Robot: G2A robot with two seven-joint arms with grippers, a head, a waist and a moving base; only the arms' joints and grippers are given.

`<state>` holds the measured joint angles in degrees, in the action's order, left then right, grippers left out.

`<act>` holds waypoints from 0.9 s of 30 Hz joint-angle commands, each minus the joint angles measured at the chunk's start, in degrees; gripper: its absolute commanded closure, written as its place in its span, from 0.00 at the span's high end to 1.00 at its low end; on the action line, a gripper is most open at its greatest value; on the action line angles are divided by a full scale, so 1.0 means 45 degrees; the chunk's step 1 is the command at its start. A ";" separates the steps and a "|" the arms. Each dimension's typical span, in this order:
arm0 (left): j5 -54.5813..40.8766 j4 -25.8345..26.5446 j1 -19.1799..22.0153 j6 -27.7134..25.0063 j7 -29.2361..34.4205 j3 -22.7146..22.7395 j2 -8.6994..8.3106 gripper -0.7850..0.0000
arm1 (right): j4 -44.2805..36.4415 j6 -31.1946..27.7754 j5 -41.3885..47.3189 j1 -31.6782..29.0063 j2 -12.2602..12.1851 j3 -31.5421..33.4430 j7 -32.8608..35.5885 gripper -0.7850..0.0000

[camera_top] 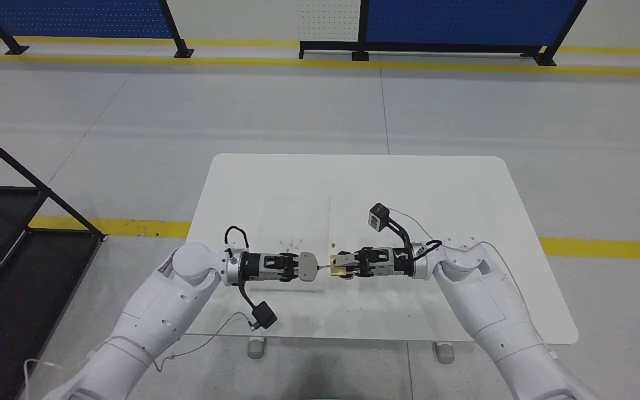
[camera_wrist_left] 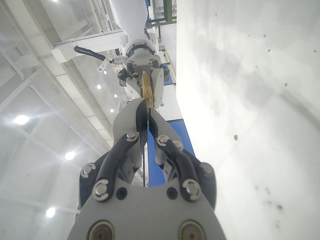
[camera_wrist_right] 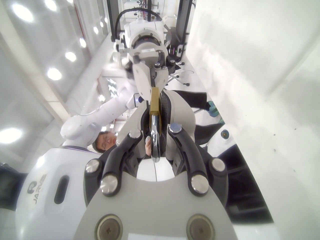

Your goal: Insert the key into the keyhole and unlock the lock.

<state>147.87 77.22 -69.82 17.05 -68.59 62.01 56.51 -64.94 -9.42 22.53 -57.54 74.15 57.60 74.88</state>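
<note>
Left pincer [camera_wrist_left: 147,107] is pinched narrow on the thin metal key [camera_top: 322,266], which sticks out from its tips straight at the right pincer [camera_wrist_right: 157,104]. The right pincer is clamped on the small brass padlock [camera_wrist_right: 155,98], its silver shackle [camera_wrist_right: 154,131] pointing back toward that wrist. The pincers sit tip to tip over the white bench [camera_top: 450,200], and the key reaches the padlock's end. Whether it is in the keyhole, I cannot tell.

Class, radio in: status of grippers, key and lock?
Left gripper shut on key. Right gripper shut on lock. Key tip at lock, depth unclear. Nothing blocking.
</note>
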 commanded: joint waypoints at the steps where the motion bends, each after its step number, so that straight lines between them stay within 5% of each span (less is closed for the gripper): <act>1: -0.0013 -0.0043 0.0030 0.0000 0.0016 -0.0044 0.0004 0.00 | 0.0000 0.0000 0.0000 0.0000 0.0000 0.0000 0.0000 0.00; 27: -0.0188 -0.0161 0.0211 0.0111 -0.0185 -0.0317 -0.0042 0.00 | 0.0000 0.0000 0.0000 0.0000 0.0000 0.0000 0.0000 0.00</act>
<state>147.01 76.53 -68.91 17.54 -69.35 60.66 56.32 -64.94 -9.42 22.53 -57.54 74.15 57.60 74.88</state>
